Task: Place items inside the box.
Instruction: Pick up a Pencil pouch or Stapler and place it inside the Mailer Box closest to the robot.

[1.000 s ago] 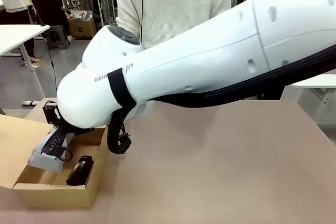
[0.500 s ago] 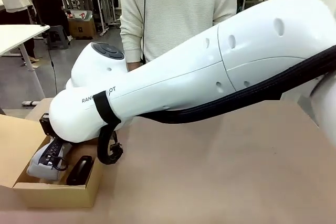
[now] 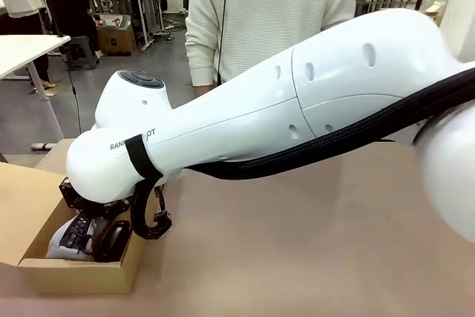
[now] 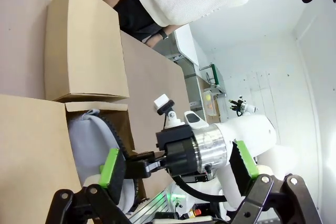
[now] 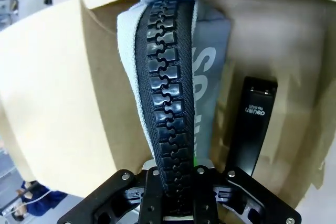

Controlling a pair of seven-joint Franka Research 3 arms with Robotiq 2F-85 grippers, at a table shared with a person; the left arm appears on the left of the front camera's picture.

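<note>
The grey zip pouch (image 5: pixel 210 72) with its black zipper hangs from my right gripper (image 5: pixel 173 174), which is shut on its near end. The pouch reaches down into the open cardboard box (image 5: pixel 68 108), and a black stapler (image 5: pixel 254 124) lies beside it on the box floor. In the front view my right gripper (image 3: pixel 85 222) is low inside the box (image 3: pixel 82 274) at the near left, over the pouch (image 3: pixel 61 243) and next to the stapler (image 3: pixel 113 240). My left gripper (image 4: pixel 176 163) is open, looking at the box (image 4: pixel 84 51) and the pouch (image 4: pixel 86 140) from the side.
My right arm (image 3: pixel 297 109) stretches across the table from right to left. A person in a white sweater (image 3: pixel 267 5) stands at the far side. The brown tabletop (image 3: pixel 312 243) lies right of the box. A box flap (image 3: pixel 22 206) opens to the left.
My right arm has lowered the pouch from a tilt above the box down into it beside the stapler. The person has shifted to the right.
</note>
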